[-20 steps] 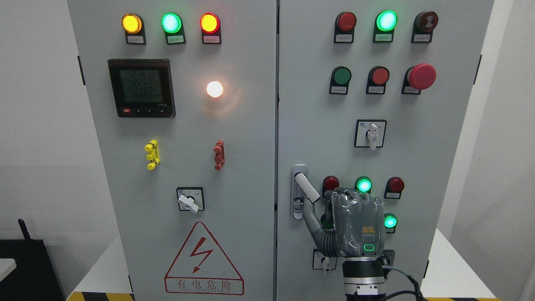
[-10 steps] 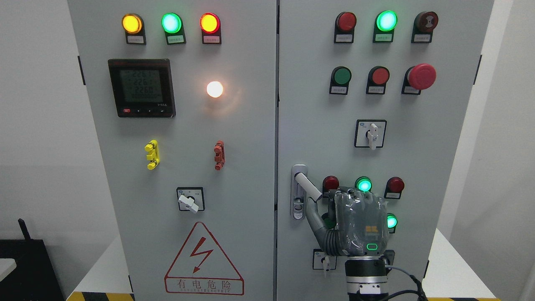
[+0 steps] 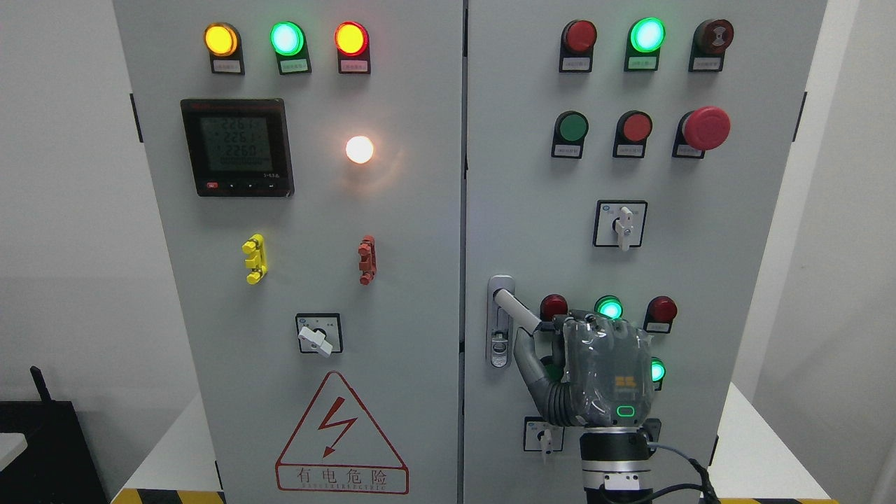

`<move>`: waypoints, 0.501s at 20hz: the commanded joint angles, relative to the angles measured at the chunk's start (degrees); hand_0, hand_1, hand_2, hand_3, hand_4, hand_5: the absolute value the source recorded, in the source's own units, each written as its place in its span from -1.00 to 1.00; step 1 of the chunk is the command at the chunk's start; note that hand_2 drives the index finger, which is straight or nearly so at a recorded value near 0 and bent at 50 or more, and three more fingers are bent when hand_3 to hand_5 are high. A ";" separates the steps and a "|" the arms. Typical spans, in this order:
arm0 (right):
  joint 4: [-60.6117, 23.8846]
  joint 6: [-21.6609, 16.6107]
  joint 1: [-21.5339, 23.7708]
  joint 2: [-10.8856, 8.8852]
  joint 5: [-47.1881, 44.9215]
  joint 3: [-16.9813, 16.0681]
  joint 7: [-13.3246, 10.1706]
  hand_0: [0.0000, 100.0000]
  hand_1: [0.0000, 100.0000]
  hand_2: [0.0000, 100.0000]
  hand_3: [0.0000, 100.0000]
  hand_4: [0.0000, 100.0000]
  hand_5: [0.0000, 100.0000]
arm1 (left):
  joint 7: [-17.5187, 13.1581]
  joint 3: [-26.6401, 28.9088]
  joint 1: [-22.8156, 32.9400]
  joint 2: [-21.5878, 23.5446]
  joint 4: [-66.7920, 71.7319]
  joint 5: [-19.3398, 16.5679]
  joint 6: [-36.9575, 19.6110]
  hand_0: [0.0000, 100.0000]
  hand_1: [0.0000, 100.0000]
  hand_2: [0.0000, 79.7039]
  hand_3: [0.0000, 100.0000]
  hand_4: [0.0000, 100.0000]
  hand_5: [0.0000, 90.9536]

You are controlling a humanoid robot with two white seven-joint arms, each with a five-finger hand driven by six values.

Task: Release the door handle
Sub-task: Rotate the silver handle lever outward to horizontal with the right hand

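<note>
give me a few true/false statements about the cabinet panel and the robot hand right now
1. The right robot hand is at the door handle, its thumb just under the lever. True.
2. The left robot hand is pressing the emergency stop. False: no left hand is in view, and nothing touches the stop.
3. The handle lever points straight down. False: it tilts down to the right.
4. The meter sits on the left door. True.
5. All three lamps at the top of the left door are green. False: they are yellow, green and red.
</note>
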 commanded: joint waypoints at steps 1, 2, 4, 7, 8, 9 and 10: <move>-0.02 0.06 -0.62 0.00 0.00 -0.80 0.10 0.07 -0.19 1.00 1.00 1.00 0.94 | 0.04 1.66 -0.97 0.00 1.32 -1.67 0.05 -0.76 -0.22 -1.00 -1.00 -1.00 -1.00; -0.02 0.06 -0.62 0.00 0.00 -0.80 0.10 0.07 -0.19 1.00 1.00 1.00 0.94 | -0.05 1.66 -0.97 0.00 1.32 -1.67 0.05 -0.76 -0.22 -1.00 -1.00 -1.00 -1.00; -0.02 0.06 -0.62 0.00 0.00 -0.80 0.10 0.07 -0.19 1.00 1.00 1.00 0.95 | 0.04 1.66 -0.97 0.00 1.41 -1.67 0.05 -0.76 -0.22 -1.00 -1.00 -1.00 -1.00; -0.02 0.06 -0.62 0.00 0.00 -0.80 0.10 0.07 -0.19 1.00 1.00 1.00 0.94 | -0.05 1.66 -0.97 0.00 1.32 -1.67 0.05 -0.76 -0.22 -1.00 -1.00 -1.00 -1.00; -0.02 0.06 -0.62 0.00 0.00 -0.80 0.10 0.07 -0.19 1.00 1.00 1.00 0.94 | -0.05 1.66 -0.88 0.00 1.32 -1.67 0.05 -0.76 -0.22 -1.00 -1.00 -1.00 -1.00; -0.02 -0.03 -0.62 0.00 0.00 -0.80 0.10 0.07 -0.19 1.00 1.00 1.00 0.94 | -0.05 1.66 -0.97 0.00 1.32 -1.67 0.05 -0.76 -0.22 -1.00 -1.00 -1.00 -1.00; -0.02 0.06 -0.62 0.00 0.00 -0.80 0.10 0.07 -0.19 1.00 1.00 1.00 0.94 | -0.05 1.66 -0.97 0.00 1.32 -1.67 0.05 -0.76 -0.22 -1.00 -1.00 -1.00 -1.00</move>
